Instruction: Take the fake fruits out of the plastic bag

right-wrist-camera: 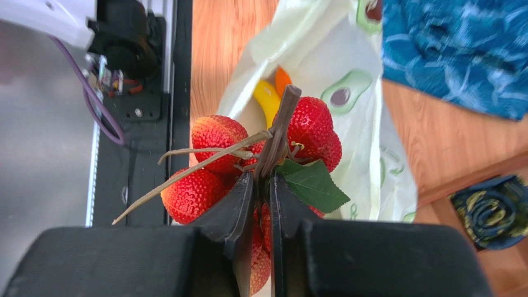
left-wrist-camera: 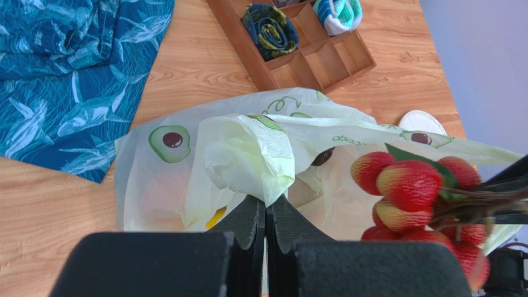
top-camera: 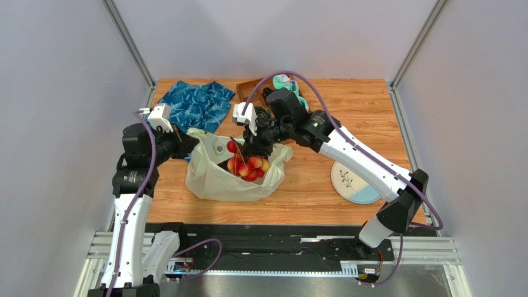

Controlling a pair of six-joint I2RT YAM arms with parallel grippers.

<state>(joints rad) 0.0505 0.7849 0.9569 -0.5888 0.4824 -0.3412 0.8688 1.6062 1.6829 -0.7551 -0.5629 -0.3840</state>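
The pale plastic bag with avocado prints lies on the table centre-left. My left gripper is shut on a bunched fold of the bag at its left rim. My right gripper is shut on the brown stem of the red lychee bunch and holds it at the bag's mouth, above the opening; the bunch also shows in the top view and the left wrist view. Inside the bag I see a yellow banana and an orange. The other fruits are hidden.
A blue patterned cloth lies at the back left. A wooden divided tray with rolled socks stands behind the bag. A round plate with a leaf print lies at the right, under my right arm.
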